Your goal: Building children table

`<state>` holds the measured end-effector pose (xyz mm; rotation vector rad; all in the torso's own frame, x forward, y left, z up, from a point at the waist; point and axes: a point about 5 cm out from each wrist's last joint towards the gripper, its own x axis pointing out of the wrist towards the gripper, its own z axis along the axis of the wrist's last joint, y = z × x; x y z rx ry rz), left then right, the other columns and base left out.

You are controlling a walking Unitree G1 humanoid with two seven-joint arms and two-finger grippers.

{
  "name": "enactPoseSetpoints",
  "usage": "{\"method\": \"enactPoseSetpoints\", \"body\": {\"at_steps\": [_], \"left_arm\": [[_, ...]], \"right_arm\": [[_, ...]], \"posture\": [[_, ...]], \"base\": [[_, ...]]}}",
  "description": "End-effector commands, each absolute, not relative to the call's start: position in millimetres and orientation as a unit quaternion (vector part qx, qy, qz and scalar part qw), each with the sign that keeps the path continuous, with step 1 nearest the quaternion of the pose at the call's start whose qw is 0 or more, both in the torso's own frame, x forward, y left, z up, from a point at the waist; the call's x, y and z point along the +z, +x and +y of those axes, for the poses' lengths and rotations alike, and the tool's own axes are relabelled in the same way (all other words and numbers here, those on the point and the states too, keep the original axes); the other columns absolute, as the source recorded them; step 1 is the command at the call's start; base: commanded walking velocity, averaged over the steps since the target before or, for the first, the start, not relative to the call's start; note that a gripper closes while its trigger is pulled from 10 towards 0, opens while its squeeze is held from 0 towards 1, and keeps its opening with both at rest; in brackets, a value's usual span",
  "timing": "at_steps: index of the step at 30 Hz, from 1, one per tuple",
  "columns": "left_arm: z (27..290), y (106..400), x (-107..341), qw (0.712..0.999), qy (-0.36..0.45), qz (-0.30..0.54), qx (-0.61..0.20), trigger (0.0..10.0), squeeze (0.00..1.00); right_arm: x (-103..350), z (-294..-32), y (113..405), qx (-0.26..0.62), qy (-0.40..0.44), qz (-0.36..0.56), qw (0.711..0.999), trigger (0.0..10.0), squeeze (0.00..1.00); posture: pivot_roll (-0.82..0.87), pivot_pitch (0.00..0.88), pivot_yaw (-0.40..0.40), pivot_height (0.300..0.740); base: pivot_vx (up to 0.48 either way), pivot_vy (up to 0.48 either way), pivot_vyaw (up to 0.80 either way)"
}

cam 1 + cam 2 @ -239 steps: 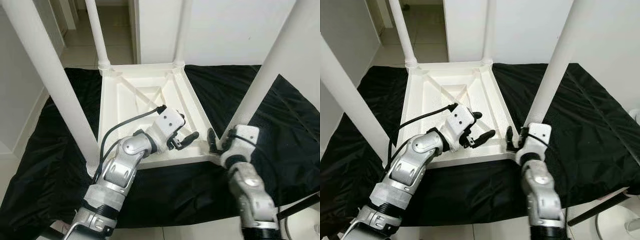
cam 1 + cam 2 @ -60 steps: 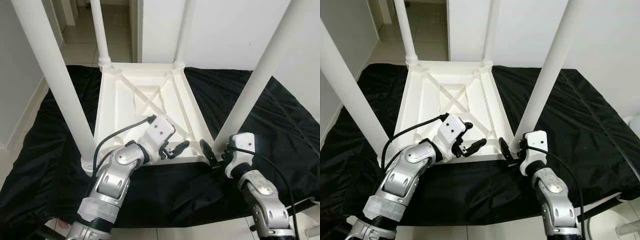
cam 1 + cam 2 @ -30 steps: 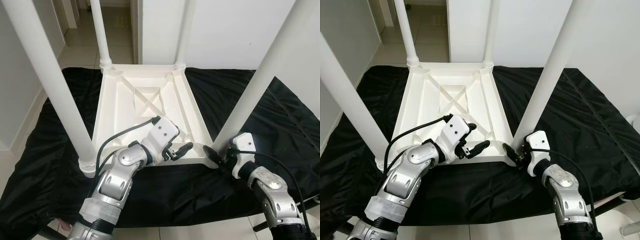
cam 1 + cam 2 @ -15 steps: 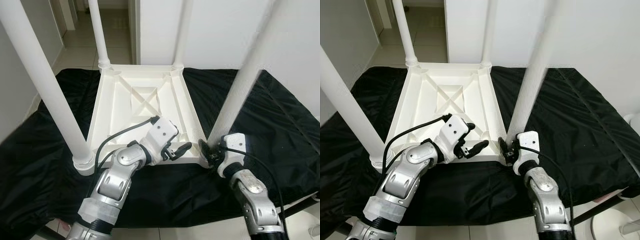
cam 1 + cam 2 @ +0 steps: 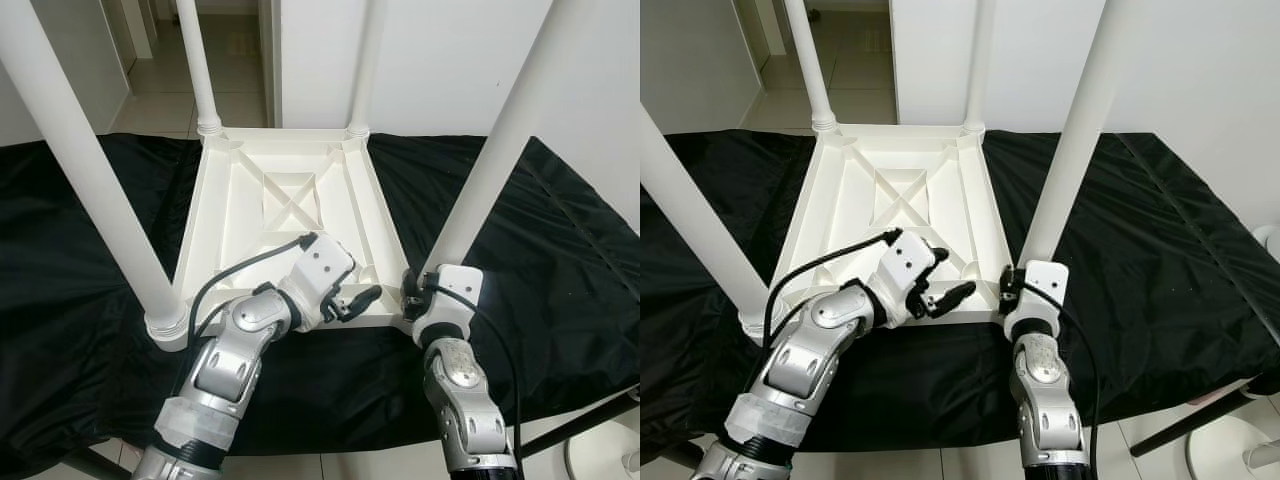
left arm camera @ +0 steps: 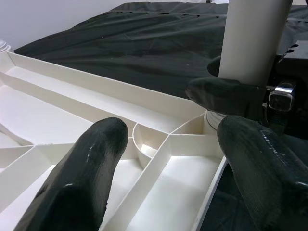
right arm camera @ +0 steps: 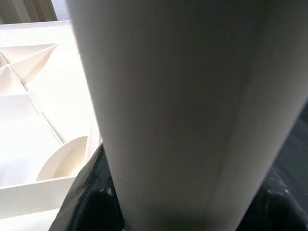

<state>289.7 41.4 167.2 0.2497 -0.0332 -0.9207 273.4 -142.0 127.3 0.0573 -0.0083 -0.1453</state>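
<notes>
The upturned table [image 5: 290, 215] is lying on the black sheet [image 5: 560, 280]. The right gripper [image 5: 1012, 287] is clasping the near-right leg [image 5: 485, 180] at its base, apparently closed; the left gripper [image 5: 352, 298] is hovering wide apart. The plastic is likely light, stiff and slick, so gripping low is best.

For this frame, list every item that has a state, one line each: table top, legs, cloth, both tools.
Table top: upside down on the cloth, ribs up.
Far legs: upright in their corners.
Near left leg: upright in its corner.
Near right leg: upright, base gripped.
Cloth: spread flat, wrinkled.
Left tool: open, over the top's near edge.
Right tool: shut on near right leg.
</notes>
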Motion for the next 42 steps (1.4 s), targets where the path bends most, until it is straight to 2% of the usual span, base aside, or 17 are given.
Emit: {"method": "enactPoseSetpoints", "body": {"at_steps": [1,2,3,14,15,16,20,22,25,31,32,33,34,35,38,39,42], "left_arm": [[45,295,170,0.907,0.123,-0.021,-0.401,10.0,0.00],[45,296,171,0.908,0.124,-0.023,-0.399,10.0,0.00],[45,297,172,0.909,0.123,-0.024,-0.397,10.0,0.00],[45,299,174,0.911,0.123,-0.027,-0.392,10.0,0.00],[45,300,174,0.912,0.122,-0.028,-0.390,10.0,0.00],[45,301,175,0.913,0.122,-0.029,-0.389,10.0,0.00],[44,303,176,0.913,0.120,-0.032,-0.389,10.0,0.00],[41,305,177,0.912,0.119,-0.035,-0.391,10.0,0.00],[39,306,178,0.911,0.119,-0.038,-0.393,10.0,0.00],[38,306,180,0.910,0.120,-0.042,-0.395,10.0,0.00],[39,307,180,0.911,0.120,-0.042,-0.393,10.0,0.00],[39,307,181,0.911,0.120,-0.043,-0.392,10.0,0.00],[39,307,181,0.911,0.120,-0.043,-0.392,10.0,0.00],[39,308,181,0.912,0.119,-0.043,-0.391,10.0,0.00],[38,308,181,0.912,0.119,-0.043,-0.391,10.0,0.00],[38,307,181,0.912,0.117,-0.044,-0.390,10.0,0.00],[37,307,181,0.912,0.116,-0.045,-0.390,10.0,0.00]], "right_arm": [[126,-137,274,-0.082,0.042,0.007,0.996,10.0,0.00],[125,-137,274,-0.085,0.040,0.007,0.996,10.0,0.00],[126,-136,274,-0.086,0.035,0.006,0.996,10.0,1.00],[137,-139,278,-0.051,0.027,-0.024,0.998,10.0,1.00],[139,-143,279,-0.019,0.020,-0.029,0.999,10.0,0.25],[141,-147,280,0.005,0.017,-0.031,0.999,10.0,0.00],[144,-156,283,0.050,0.011,-0.033,0.998,10.0,0.00],[146,-163,288,0.125,-0.032,-0.034,0.991,10.0,0.00],[146,-169,292,0.179,-0.071,-0.031,0.981,10.0,0.00],[144,-175,295,0.222,-0.091,-0.015,0.971,10.0,0.00],[141,-178,296,0.241,-0.102,-0.004,0.965,9.2,0.00],[138,-180,296,0.254,-0.105,0.006,0.962,6.7,0.00],[138,-180,296,0.254,-0.105,0.006,0.962,6.7,0.00],[135,-181,296,0.262,-0.106,0.014,0.959,2.4,0.00],[133,-182,297,0.269,-0.104,0.020,0.957,2.4,0.00],[126,-182,295,0.282,-0.106,0.037,0.953,0.0,0.00],[118,-181,292,0.307,-0.100,0.054,0.945,0.0,0.00]], "posture": [[-0.02,0.000,-0.005,0.740],[-0.02,0.000,-0.005,0.740],[-0.02,0.000,-0.007,0.740],[-0.02,0.000,-0.013,0.740],[-0.03,0.000,-0.014,0.740],[-0.03,0.000,-0.013,0.740],[-0.03,0.000,-0.012,0.740],[-0.04,0.000,-0.005,0.740],[-0.04,0.000,-0.005,0.740],[-0.04,0.000,-0.007,0.740],[-0.04,0.000,-0.012,0.740],[-0.04,0.000,-0.014,0.740],[-0.04,0.000,-0.014,0.740],[-0.03,0.000,-0.018,0.740],[-0.03,0.000,-0.018,0.740],[-0.03,0.000,-0.019,0.740],[-0.03,0.000,-0.017,0.740]], "base": [[0.000,0.000,0.00],[0.000,0.000,0.00],[0.000,0.000,0.00],[0.000,0.000,0.00],[0.000,0.000,0.00],[0.000,0.000,0.00],[0.000,0.000,0.00],[0.000,0.000,0.00],[0.000,0.000,0.00],[0.000,0.000,0.00],[0.000,0.000,0.00],[0.000,0.000,0.00],[0.000,0.000,0.00],[0.000,0.000,0.00],[0.000,0.000,0.00],[0.000,0.000,0.00],[0.000,0.000,0.00]]}}
